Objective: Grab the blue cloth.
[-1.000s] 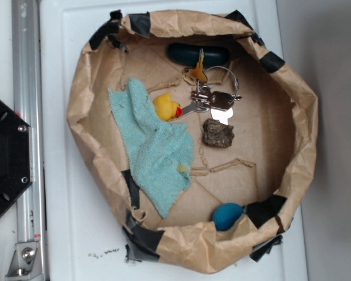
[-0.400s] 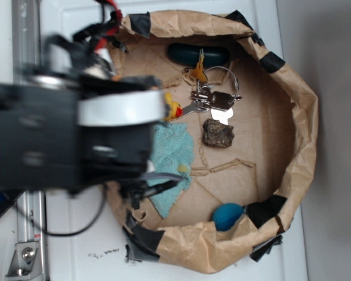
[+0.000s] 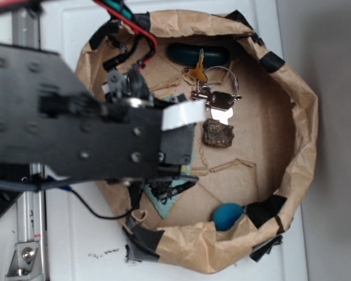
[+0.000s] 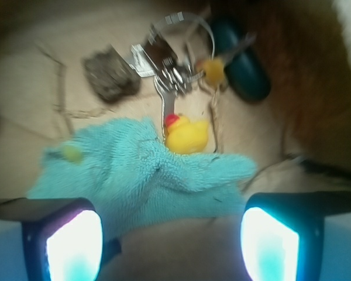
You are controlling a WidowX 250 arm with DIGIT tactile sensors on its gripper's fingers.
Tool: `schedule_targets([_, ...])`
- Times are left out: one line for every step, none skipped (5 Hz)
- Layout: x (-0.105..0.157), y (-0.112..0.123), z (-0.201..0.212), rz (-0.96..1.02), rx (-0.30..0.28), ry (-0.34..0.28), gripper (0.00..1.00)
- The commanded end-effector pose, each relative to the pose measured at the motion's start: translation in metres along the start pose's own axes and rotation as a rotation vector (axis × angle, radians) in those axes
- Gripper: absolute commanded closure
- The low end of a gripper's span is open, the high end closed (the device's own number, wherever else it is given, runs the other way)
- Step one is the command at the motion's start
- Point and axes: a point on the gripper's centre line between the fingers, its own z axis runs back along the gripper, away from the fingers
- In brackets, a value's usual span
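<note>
Your end effector [image 4: 172, 234] is spread wide and empty, poised above the blue cloth [image 4: 140, 175], which lies rumpled on the paper basin's [image 3: 292, 117] floor. Come straight down on the raised fold between the fingers [image 4: 73, 246]. Keep clear of the yellow duck [image 4: 186, 134] touching the cloth at 12 o'clock, with the keys [image 4: 164, 64] beyond.

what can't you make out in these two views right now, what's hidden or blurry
- Light teal-blue terry cloth: exterior view, the black arm covers all but a corner.
- Yellow rubber duck: hidden by the arm in the exterior view, seen only at the wrist.
- Bunch of metal keys: wrist view, blurred.
- Pincer: open in the wrist view, fingertips cut by the bottom edge, so contact with the cloth is unclear.
- Small round blue ball: partly behind the paper rim.
</note>
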Motion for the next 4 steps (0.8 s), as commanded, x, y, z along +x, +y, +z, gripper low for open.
schedule_targets([0.019, -0.024, -0.052, -0.110, -0.126, -0.094, 0.00])
schedule_targets([0.024, -0.038, -0.065, -0.154, -0.095, -0.091, 0.00])
schedule_targets([0.024, -0.036, -0.073, -0.123, -0.097, -0.072, 1.00])
schedule_targets([0.024, -0.033, -0.069, -0.117, -0.094, -0.084, 1.00])
